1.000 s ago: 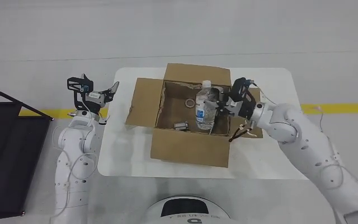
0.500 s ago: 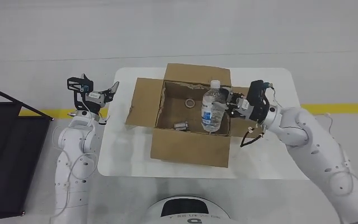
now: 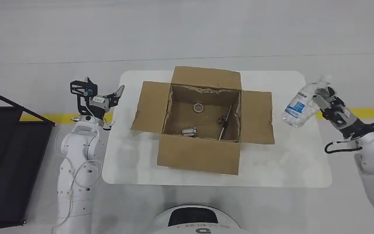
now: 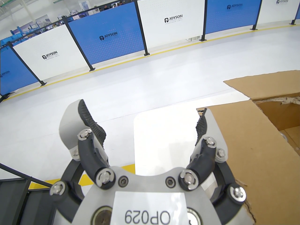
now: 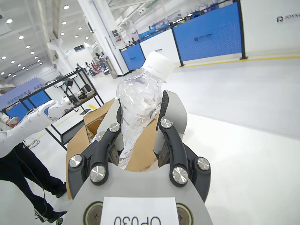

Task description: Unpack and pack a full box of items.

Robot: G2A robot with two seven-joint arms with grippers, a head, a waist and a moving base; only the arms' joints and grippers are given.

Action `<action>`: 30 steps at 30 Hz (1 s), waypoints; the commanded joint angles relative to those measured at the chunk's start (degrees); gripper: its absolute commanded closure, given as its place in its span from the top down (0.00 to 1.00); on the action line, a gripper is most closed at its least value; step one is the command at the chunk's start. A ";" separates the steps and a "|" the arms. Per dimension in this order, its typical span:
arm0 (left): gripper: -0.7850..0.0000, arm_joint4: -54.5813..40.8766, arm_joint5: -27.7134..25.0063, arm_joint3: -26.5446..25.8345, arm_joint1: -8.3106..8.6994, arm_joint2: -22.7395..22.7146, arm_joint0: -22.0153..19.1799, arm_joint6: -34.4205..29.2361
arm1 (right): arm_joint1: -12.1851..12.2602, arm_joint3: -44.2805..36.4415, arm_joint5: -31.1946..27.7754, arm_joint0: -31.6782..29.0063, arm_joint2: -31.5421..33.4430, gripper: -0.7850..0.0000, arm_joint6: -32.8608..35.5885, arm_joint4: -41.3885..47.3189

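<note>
I log: right pincer (image 5: 141, 101) gripping water bottle (image 3: 299, 105), swung out of cardboard box (image 3: 198, 153) to desk's (image 3: 292, 167) 3 o'clock edge. Left pincer (image 4: 142, 108) spread wide, 9 o'clock. Box's small contents indistinct.

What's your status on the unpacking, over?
Left gripper open, beside table's left edge. Right gripper shut on bottle, over table's right edge, clear of box. Tape roll in box. Nothing in the way.

Top view: high overhead, looking straight down, table (image 3: 134, 169) and box (image 3: 198, 155) centred.
Left wrist camera: off table's 9 o'clock, behind left gripper (image 3: 99, 89), facing about 1 o'clock, box flap close.
Right wrist camera: off 3 o'clock, close behind right gripper (image 3: 312, 100) and its bottle (image 3: 298, 106), facing 9 o'clock.
All three share the box.
</note>
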 commanded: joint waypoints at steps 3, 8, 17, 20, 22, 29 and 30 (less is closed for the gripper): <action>1.00 0.00 -0.02 0.00 0.00 0.00 0.00 0.00 | 0.91 6.41 -0.01 0.97 -0.91 0.00 8.87 5.76; 1.00 0.00 -0.02 0.00 0.00 0.00 0.00 0.00 | 1.57 14.44 -0.01 4.22 -3.29 0.00 19.02 8.29; 1.00 0.00 -0.02 0.00 0.00 0.00 0.00 0.00 | 0.20 23.74 7.81 18.38 -16.00 0.00 35.29 3.12; 1.00 0.00 -0.02 0.00 0.00 0.00 0.00 0.00 | -0.89 26.94 8.63 23.02 -19.78 0.00 37.47 3.74; 1.00 0.00 -0.02 0.00 0.00 0.00 0.00 0.00 | -1.72 29.70 8.83 26.53 -22.33 0.00 38.50 3.06; 1.00 0.00 -0.02 0.00 0.00 0.00 0.00 0.00 | -3.43 34.41 11.45 33.75 -27.68 0.00 41.72 -1.38; 1.00 0.00 -0.02 0.00 0.00 0.00 0.00 0.00 | -3.65 34.88 11.25 34.40 -28.24 0.00 42.04 -1.54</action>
